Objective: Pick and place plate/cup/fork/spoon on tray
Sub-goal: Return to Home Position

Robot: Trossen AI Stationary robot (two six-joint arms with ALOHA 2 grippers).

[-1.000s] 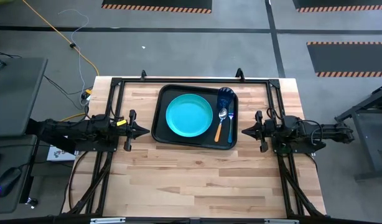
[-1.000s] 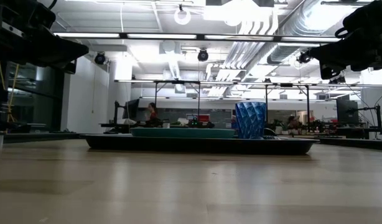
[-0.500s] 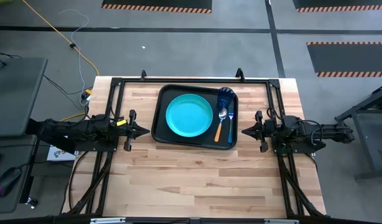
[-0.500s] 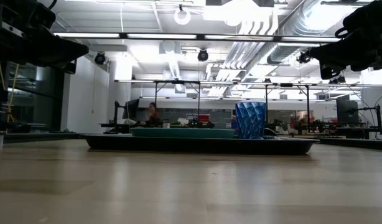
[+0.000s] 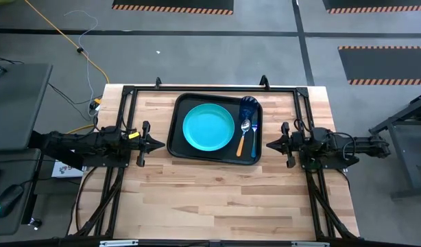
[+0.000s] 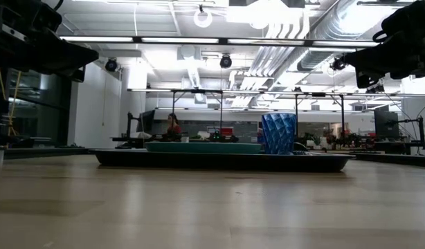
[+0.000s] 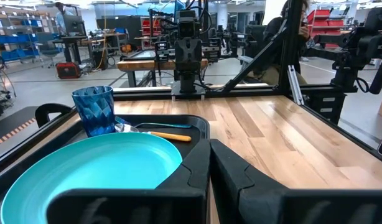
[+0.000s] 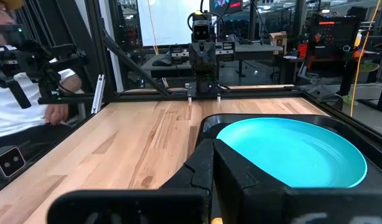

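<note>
The spoon (image 5: 242, 137) on the tray (image 5: 175, 140) points its bowl toward the cup (image 5: 248, 105); nothing has moved. The left gripper (image 5: 161, 144) and right gripper (image 5: 269, 145) keep fingers closed, empty.

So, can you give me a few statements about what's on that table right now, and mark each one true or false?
1. The turquoise plate lies on the black tray. True.
2. The blue cup stands on bare wood beside the tray. False: it stands upright on the tray, in a corner on the right arm's side.
3. The left pincer grips the plate. False: it is shut on nothing, off the tray's left side and apart from it.
4. The right pincer is off the tray's right side, holding nothing. True.
5. The orange-handled spoon lies on the plate. False: it lies on the tray beside the plate.
</note>
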